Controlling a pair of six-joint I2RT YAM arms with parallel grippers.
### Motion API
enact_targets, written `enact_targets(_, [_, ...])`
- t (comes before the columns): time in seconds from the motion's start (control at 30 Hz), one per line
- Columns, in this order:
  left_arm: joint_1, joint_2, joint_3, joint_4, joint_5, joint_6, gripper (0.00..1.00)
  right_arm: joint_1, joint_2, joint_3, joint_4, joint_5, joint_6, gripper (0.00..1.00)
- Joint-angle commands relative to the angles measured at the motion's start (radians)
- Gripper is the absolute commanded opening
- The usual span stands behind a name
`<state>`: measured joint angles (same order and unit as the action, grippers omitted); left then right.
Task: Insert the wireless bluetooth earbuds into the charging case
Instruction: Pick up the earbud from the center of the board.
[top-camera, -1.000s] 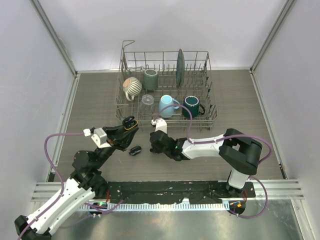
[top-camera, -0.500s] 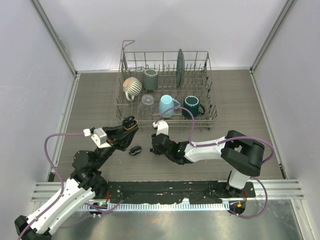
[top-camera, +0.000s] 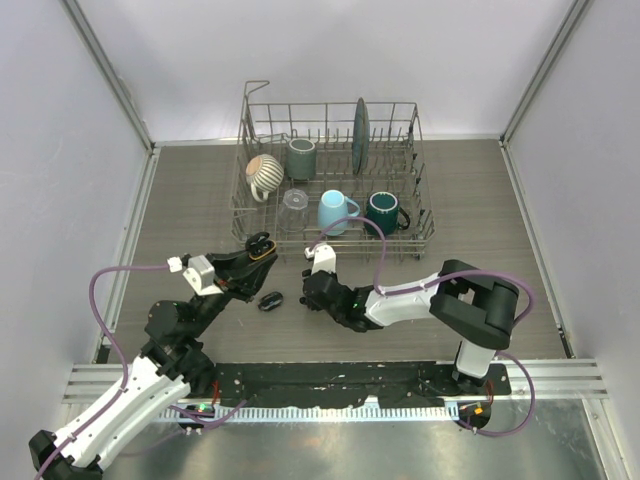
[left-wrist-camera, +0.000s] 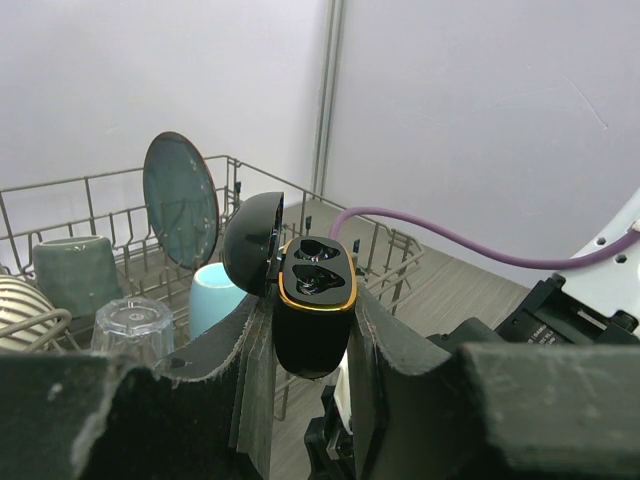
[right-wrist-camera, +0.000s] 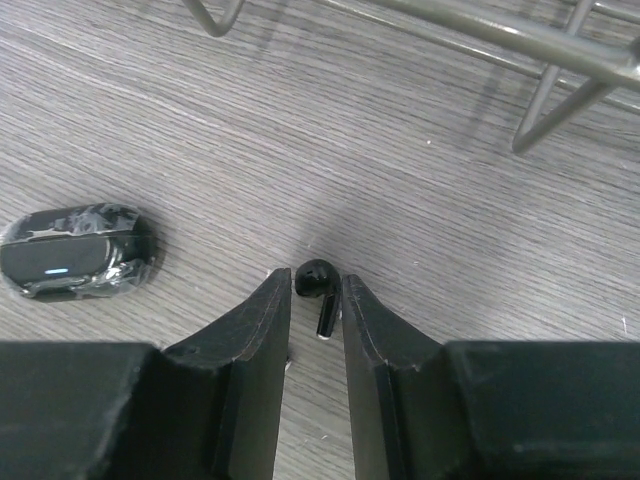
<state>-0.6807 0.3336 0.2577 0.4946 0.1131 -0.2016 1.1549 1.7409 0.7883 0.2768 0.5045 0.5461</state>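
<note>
Right wrist view: the right hand (right-wrist-camera: 315, 292) reaches for one tiny black comma-shaped earbud (right-wrist-camera: 312, 279) on the wood-grain surface (right-wrist-camera: 430, 200). The left hand (left-wrist-camera: 312, 335) clamps the glossy, orange-rimmed charging case (left-wrist-camera: 316, 285), lid open, its bottom hidden.

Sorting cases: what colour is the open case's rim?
Orange-gold, on the black case; left wrist view.

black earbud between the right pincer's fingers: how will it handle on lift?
The earbud looks tiny, with a smooth rounded head, so it may twist or squirt out from the fingers if squeezed off-centre. Probably rigid and, that small, very light. Its curved shape suggests that a nudge would spin or skid it on the table.
</note>
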Motion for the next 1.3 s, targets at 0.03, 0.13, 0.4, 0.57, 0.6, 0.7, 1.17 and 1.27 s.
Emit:
enact_targets(0.03, [-0.002,0.007,0.029,0.024,0.002,0.005,0.00,0.005,0.020,0.014,0.044,0.068,-0.012,0.33])
enact_targets(0.13, [-0.002,0.007,0.028,0.027,0.000,0.005,0.00,0.006,0.025,0.014,0.045,0.066,-0.014,0.33])
enact_targets(0.4, [-0.002,0.007,0.031,0.024,0.000,0.004,0.00,0.006,0.051,0.043,-0.005,0.063,-0.002,0.30])
enact_targets(0.57, [-0.002,0.005,0.032,0.019,0.000,0.004,0.00,0.006,0.016,0.040,-0.065,0.075,0.024,0.20])
enact_targets(0.6, [-0.002,0.004,0.032,0.019,0.000,0.004,0.00,0.006,0.006,0.031,-0.086,0.077,0.034,0.15])
enact_targets(0.7, [-0.002,-0.001,0.032,0.013,0.000,0.004,0.00,0.006,-0.043,0.017,-0.174,0.077,0.058,0.10])
enact_targets(1.17, [-0.002,0.016,0.018,0.044,-0.001,-0.005,0.00,0.008,-0.412,-0.221,-0.504,-0.052,0.255,0.14])
enact_targets(1.27, [-0.002,0.025,0.015,0.056,0.003,-0.012,0.00,0.008,-0.448,-0.239,-0.511,-0.061,0.276,0.18])
